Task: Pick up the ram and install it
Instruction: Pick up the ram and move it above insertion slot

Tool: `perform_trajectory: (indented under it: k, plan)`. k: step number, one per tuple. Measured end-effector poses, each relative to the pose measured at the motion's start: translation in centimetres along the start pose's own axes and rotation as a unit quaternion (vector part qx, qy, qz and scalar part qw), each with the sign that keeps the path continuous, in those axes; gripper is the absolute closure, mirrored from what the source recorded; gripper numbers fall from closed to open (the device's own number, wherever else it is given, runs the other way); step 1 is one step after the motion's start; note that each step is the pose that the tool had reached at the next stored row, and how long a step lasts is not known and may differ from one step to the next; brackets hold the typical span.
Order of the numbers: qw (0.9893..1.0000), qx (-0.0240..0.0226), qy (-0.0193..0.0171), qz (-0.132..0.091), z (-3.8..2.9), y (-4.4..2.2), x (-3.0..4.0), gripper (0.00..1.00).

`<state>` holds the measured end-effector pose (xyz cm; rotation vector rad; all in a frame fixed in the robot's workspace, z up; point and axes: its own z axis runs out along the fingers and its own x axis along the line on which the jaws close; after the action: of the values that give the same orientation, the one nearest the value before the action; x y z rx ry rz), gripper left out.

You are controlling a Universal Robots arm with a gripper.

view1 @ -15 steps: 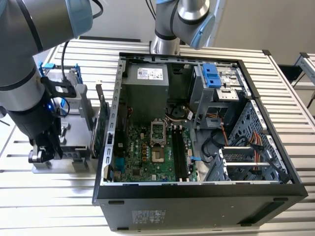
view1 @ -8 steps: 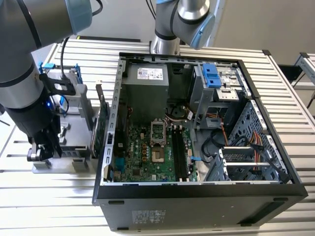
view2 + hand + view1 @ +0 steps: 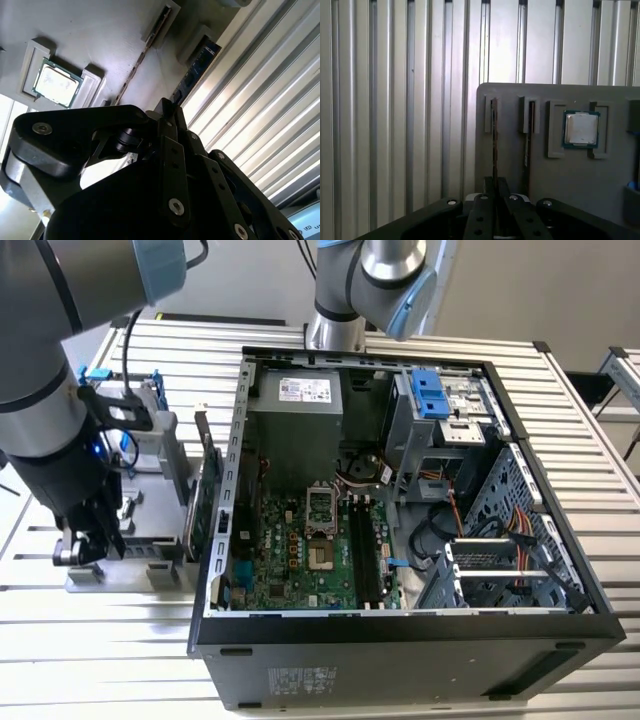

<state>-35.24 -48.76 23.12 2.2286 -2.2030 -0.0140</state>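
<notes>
The ram (image 3: 494, 135) is a thin dark stick held on edge above its slot in the grey parts tray (image 3: 560, 190), near the tray's edge. In the second wrist view the ram (image 3: 196, 67) runs up from my fingertips. My gripper (image 3: 494, 184) is shut on the ram's near end, one black finger on each side, and the stick is lifted out of its slot. In the exterior view my gripper (image 3: 88, 545) is down over the tray (image 3: 150, 575), at the left of the open computer case (image 3: 400, 640). The motherboard's black slots (image 3: 358, 545) lie inside the case.
A second thin stick (image 3: 527, 135) stands in the neighbouring slot. A square silver CPU chip (image 3: 581, 129) rests in a pocket of the tray. A green expansion card (image 3: 205, 495) stands on edge between tray and case. A second arm's base (image 3: 335, 330) rises behind the case.
</notes>
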Motion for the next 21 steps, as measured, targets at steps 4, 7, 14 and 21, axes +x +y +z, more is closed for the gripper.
perform_trajectory:
  k: [4,7,14,21]
  plan:
    - [1.0000,0.0000,-0.0005,0.002,-0.24,0.00,0.00,1.00]
    - [1.0000,0.0000,-0.0011,0.005,-0.42,0.00,0.00,1.00]
    - [1.0000,0.0000,-0.0012,0.006,-0.95,0.01,0.00,1.00]
    - [1.0000,0.0000,-0.0012,0.006,-1.42,0.02,0.00,1.00]
